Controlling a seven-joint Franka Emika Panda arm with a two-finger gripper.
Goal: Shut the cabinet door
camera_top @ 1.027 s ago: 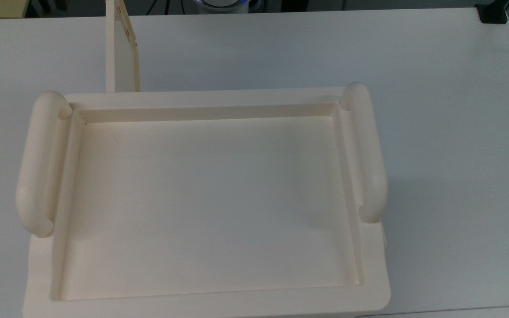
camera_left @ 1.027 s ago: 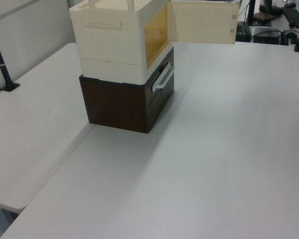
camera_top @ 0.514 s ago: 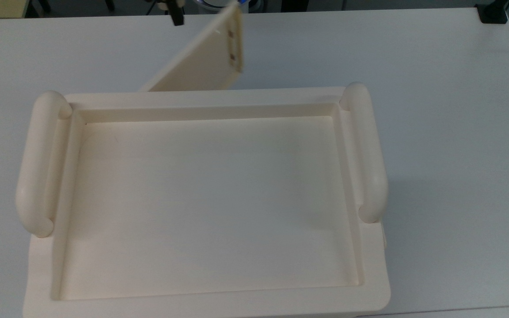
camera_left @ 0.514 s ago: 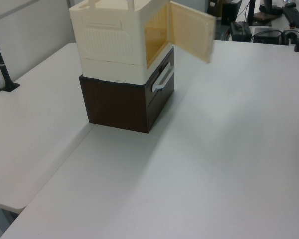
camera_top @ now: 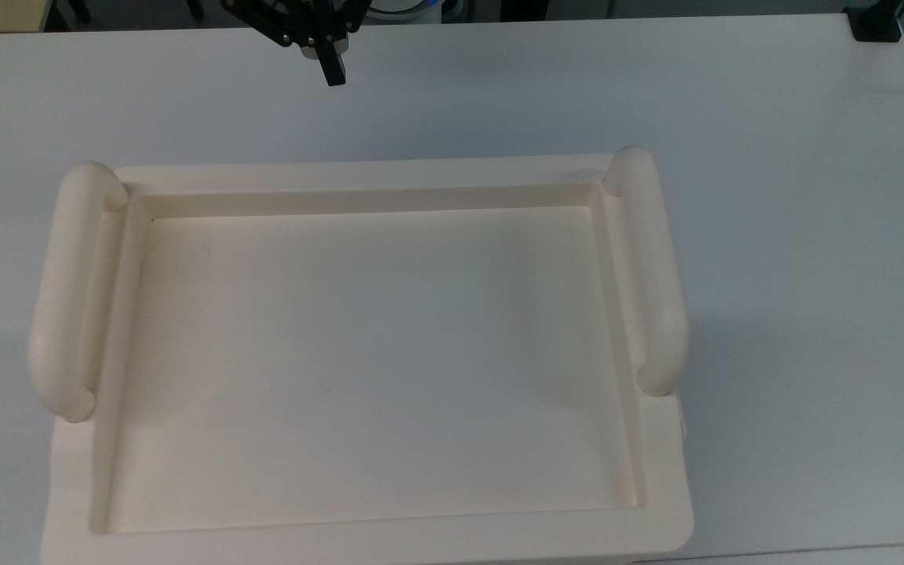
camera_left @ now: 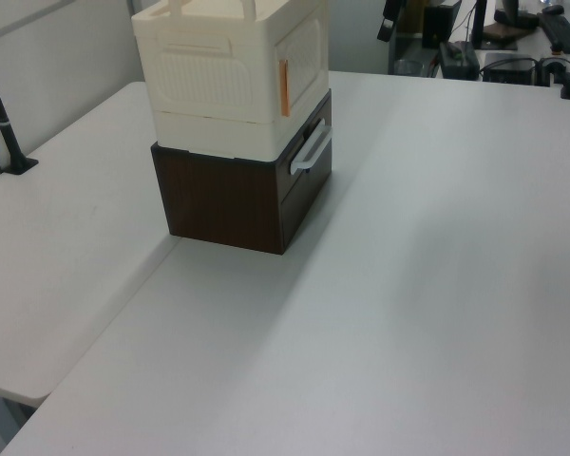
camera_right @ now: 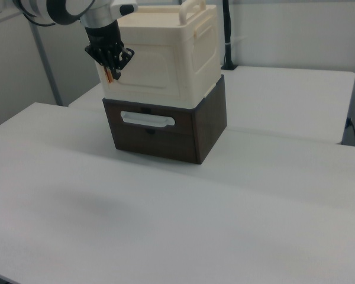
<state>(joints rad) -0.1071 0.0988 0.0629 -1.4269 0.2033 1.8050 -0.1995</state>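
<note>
The gripper [camera_top: 332, 71] is cut off by the top view's upper edge; its fingers are closed together. The cabinet [camera_top: 366, 541] runs past the top view's lower edge, and its handles [camera_left: 214, 8] are cropped in the left view.

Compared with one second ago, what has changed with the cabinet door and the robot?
The cabinet door swung from wide open to flat against the front of the cabinet. The gripper has come into sight at the top edge of the top view; in the right view it hangs in front of the door. The cabinet, the dark drawer unit under it and the table stayed in place.
</note>
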